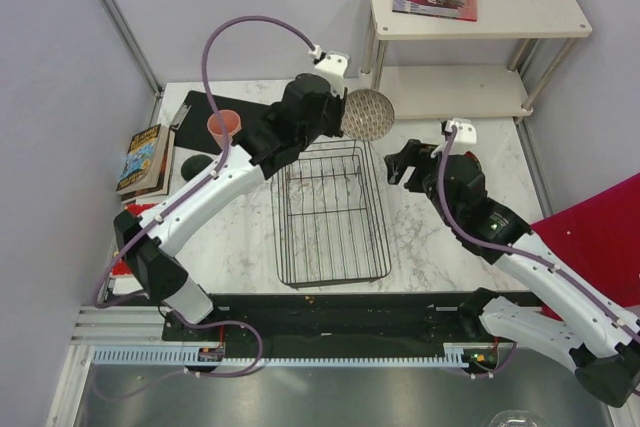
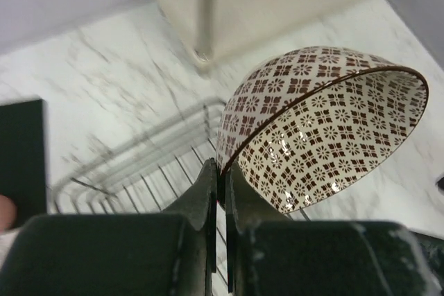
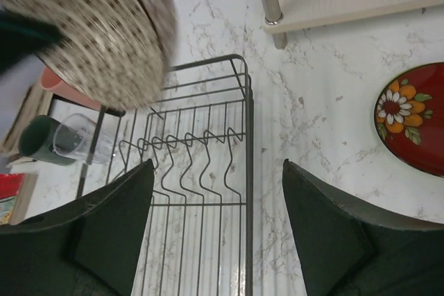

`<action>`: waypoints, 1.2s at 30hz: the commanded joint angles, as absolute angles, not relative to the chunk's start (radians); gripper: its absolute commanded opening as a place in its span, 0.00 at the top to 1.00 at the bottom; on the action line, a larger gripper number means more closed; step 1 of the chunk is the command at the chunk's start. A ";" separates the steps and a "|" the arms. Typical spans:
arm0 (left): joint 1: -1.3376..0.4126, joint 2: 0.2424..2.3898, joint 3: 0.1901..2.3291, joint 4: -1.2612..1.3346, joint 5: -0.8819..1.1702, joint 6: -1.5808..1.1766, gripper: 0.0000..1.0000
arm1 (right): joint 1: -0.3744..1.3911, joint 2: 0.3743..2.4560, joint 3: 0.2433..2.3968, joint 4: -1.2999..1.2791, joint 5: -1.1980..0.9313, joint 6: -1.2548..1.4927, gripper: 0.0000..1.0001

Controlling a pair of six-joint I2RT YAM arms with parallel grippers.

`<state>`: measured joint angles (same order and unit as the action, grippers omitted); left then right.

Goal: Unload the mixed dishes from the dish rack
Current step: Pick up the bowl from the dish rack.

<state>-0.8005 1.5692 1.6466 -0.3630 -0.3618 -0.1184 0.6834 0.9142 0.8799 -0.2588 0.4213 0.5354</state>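
Speckled bowl [image 1: 368,114] tilted above far end of wire dish rack [image 1: 331,215]

The top external camera looks steeply down from above the near edge over the whole table [image 1: 430,237], while both wrist cameras sit close, sharing the far end of the dish rack [image 1: 330,215] and the patterned bowl [image 1: 368,114].

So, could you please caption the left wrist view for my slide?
Left end effector shut on the rim of the bowl, held tilted and clear of the rack.
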 commanded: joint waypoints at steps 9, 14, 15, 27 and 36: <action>-0.808 1.675 1.784 -0.821 0.049 -0.462 0.98 | 0.687 0.933 1.029 -0.380 0.440 0.517 0.20; -0.816 1.661 1.764 -0.819 0.064 -0.471 0.98 | 0.687 1.011 1.025 -0.377 0.397 0.520 0.20; -0.818 1.658 1.761 -0.816 0.066 -0.472 0.98 | 0.687 1.018 1.019 -0.374 0.384 0.520 0.20; -0.819 1.631 1.741 -0.795 0.051 -0.468 0.98 | 0.687 1.120 0.992 -0.399 0.408 0.511 0.86; -0.811 1.595 1.775 -0.776 -0.113 -0.402 0.58 | 0.684 1.095 1.011 -0.431 0.475 0.528 1.00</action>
